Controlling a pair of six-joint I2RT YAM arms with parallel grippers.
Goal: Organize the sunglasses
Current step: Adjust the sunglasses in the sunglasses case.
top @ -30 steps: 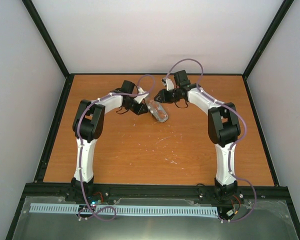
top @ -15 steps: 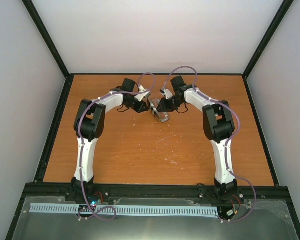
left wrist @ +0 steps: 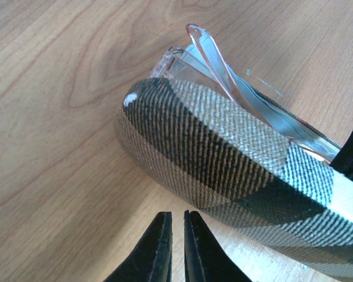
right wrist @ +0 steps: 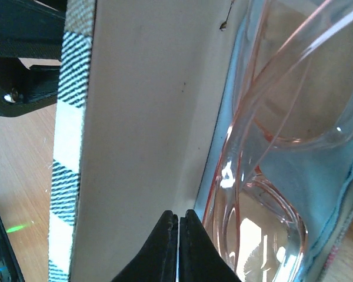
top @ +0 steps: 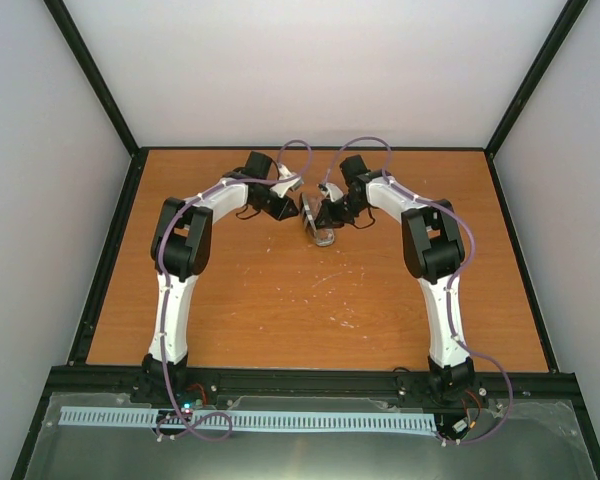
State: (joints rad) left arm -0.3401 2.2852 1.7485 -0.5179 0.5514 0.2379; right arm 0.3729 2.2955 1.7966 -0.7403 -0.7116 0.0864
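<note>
Arching inward, right arm's tool (right wrist: 177, 214) beside the sunglasses (right wrist: 270, 111)

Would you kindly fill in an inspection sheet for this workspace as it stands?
Surface: wooden table, faint white scuffs mid-board.
Job's things: sunglasses lie in the open plaid case, over a blue cloth.
Clutter: nothing seen.
Pincers: left pincer shut, holding nothing, beside the case; right pincer shut, tips at the lid's pale lining.
Cables: purple cables loop above both wrists, off the table.
Surroundings: pale walls, black frame posts.
</note>
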